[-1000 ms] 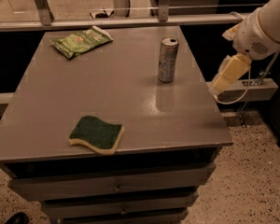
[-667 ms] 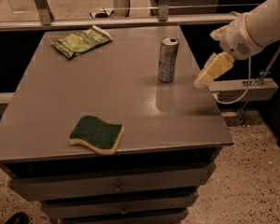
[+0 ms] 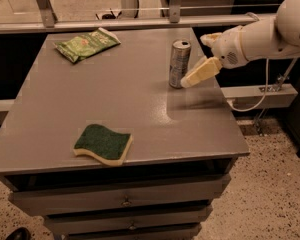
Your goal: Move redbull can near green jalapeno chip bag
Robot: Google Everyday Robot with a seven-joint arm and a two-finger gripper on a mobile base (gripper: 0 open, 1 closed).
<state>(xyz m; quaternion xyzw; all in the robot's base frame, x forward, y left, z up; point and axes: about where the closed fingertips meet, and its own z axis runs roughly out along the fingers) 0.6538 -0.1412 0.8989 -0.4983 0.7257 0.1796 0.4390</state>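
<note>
The redbull can [image 3: 179, 63] stands upright on the right part of the grey table [image 3: 115, 99], silver with a shiny top rim. The green jalapeno chip bag [image 3: 86, 44] lies flat at the table's far left corner, well apart from the can. My gripper [image 3: 196, 59] reaches in from the right on a white arm and sits right next to the can's right side. Its fingers are spread open; the near cream finger [image 3: 202, 72] ends by the can's lower right side, and the far finger [image 3: 210, 37] sits to the right of the can's top. Nothing is held.
A dark green-and-yellow sponge [image 3: 103, 143] lies near the table's front left. A metal rail [image 3: 140, 23] runs along the far edge. Drawers [image 3: 125, 199] sit under the table. A cable [image 3: 262, 91] hangs behind the arm at the right, over a speckled floor.
My gripper has moved left from beyond the table's right edge to right beside the can. The can, bag and sponge have not moved.
</note>
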